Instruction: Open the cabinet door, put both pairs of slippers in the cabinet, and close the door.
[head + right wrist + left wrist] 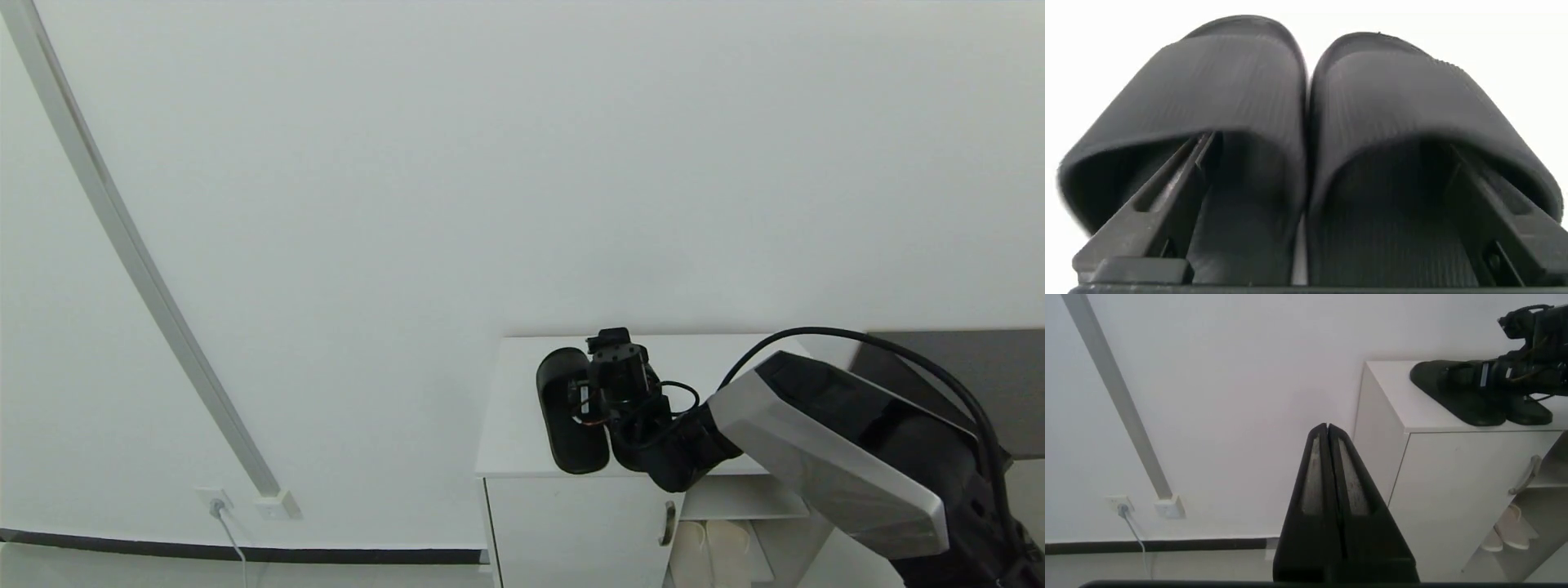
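Left tool (1327, 439): the fingers are pressed together and hold nothing. It is held up, at the side of the cabinet, probably so that the other arm has free space.
Right tool (604, 404): it is spread wide, with one of its fingers (1167, 204) pushed under the strap of each black slipper. I see no squeeze on them yet. I think this position lets one tool take both slippers together.
Black slippers (569, 437): they lie side by side and touch each other on the cabinet top, near its front edge, with the toes toward the wall. This pair is not yet inside.
Cabinet (563, 531): it is white. The left door is closed, with its handle (669, 523) at the inner edge. The right half stands open, so the opening step seems done.
White slippers (712, 554): they lie together on a low shelf inside the open half. This pair looks already stored.
Upper shelf (739, 498): the visible part is bare, and it seems a possible place for the black pair.
Room: a plain white wall (522, 163), a grey cable duct (139, 261) slanting down it, a socket (214, 500) with a cable plugged in, and a dark strip (245, 555) at the foot of the wall.
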Controlling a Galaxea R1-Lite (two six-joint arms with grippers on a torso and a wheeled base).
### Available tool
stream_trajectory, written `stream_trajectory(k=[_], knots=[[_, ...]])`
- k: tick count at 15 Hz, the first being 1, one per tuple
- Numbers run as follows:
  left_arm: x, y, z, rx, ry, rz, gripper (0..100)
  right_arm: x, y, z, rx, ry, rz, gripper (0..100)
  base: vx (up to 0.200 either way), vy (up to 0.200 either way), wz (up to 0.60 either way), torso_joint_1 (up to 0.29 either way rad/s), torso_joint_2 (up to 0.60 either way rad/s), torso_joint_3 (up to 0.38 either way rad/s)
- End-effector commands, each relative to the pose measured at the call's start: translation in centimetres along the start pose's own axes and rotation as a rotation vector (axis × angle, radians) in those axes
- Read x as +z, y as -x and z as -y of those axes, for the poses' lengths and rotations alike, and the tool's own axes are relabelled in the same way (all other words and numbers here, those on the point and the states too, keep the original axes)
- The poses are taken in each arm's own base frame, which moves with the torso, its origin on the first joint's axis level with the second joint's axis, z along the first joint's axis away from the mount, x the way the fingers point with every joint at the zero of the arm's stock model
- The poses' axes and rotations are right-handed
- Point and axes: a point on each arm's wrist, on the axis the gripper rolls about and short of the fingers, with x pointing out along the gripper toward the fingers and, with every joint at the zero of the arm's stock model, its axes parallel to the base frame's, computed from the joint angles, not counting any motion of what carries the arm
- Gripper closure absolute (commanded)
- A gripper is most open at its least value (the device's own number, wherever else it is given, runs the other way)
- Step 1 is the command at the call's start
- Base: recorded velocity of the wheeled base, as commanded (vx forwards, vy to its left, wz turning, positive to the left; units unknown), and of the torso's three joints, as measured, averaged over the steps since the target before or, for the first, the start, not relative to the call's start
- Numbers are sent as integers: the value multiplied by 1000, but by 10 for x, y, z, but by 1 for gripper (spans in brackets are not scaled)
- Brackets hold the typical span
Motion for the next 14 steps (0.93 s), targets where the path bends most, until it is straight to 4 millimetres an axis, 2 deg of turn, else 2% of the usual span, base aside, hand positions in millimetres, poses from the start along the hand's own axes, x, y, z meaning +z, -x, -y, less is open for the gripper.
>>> stream_trajectory(k=[1,3,4,10,12,14], knots=[[0,0,0,1,0,0,100,-9,-7,-1,-3,5,-9,0,0,0,0,0,0,0],[0,0,0,1,0,0,100,-9,-10,-1,-7,0,-4,0,0,0,0,0,0,0],[0,0,0,1,0,0,100,-9,-10,-1,-6,-4,-1,100,0,0,0,0,0,0],[0,0,0,1,2,2,100,-7,-8,-1,-12,-6,6,100,0,0,0,0,0,0],[0,0,0,1,2,0,100,6,1,0,-6,-16,21,100,0,0,0,0,0,0],[0,0,0,1,2,0,100,21,17,4,6,-21,24,100,0,0,0,0,0,0]])
